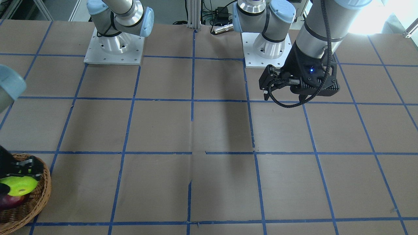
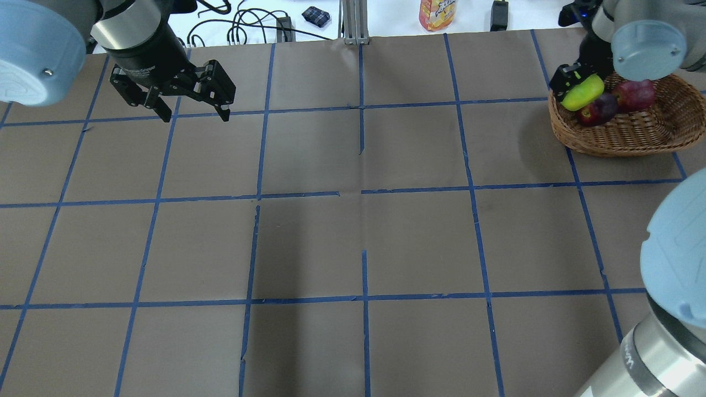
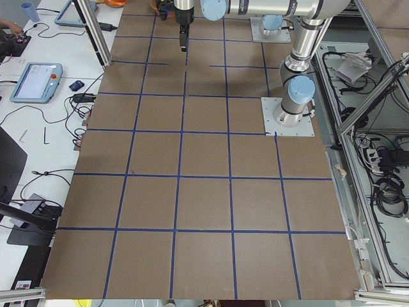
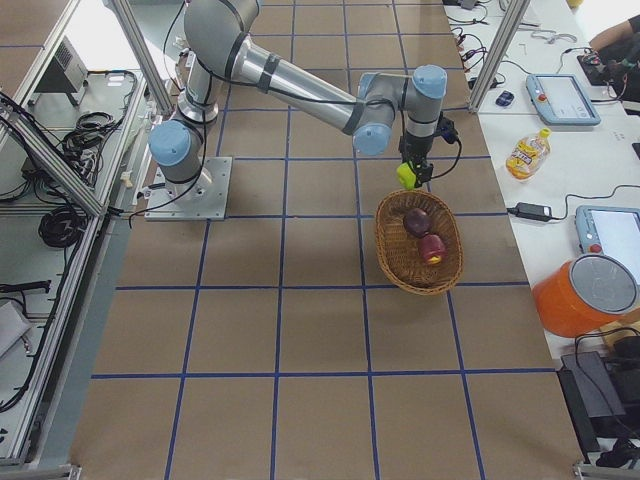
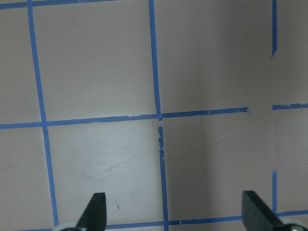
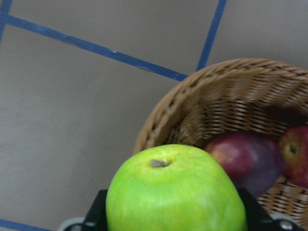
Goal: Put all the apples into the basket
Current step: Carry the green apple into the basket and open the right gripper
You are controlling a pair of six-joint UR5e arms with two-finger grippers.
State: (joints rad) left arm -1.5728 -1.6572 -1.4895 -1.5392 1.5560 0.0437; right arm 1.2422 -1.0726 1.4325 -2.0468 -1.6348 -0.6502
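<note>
The brown wicker basket (image 2: pixel 623 135) stands at the table's far right; it also shows in the right wrist view (image 6: pixel 226 91), the front view (image 1: pixel 32 202) and the right side view (image 4: pixel 400 255). The dark maroon apple (image 2: pixel 598 109) and the streaky red apple (image 2: pixel 635 94) lie in it. My right gripper (image 2: pixel 576 88) is shut on the yellow-green apple (image 2: pixel 583 92) and holds it over the basket's rim; the apple fills the lower middle of the right wrist view (image 6: pixel 175 195). My left gripper (image 2: pixel 193 117) is open and empty above the far left of the table.
An orange bottle (image 2: pixel 437 14), cables and small devices lie beyond the table's far edge. The brown table is marked with a blue tape grid (image 2: pixel 361 193). The arm bases (image 1: pixel 114 49) stand on the robot's side.
</note>
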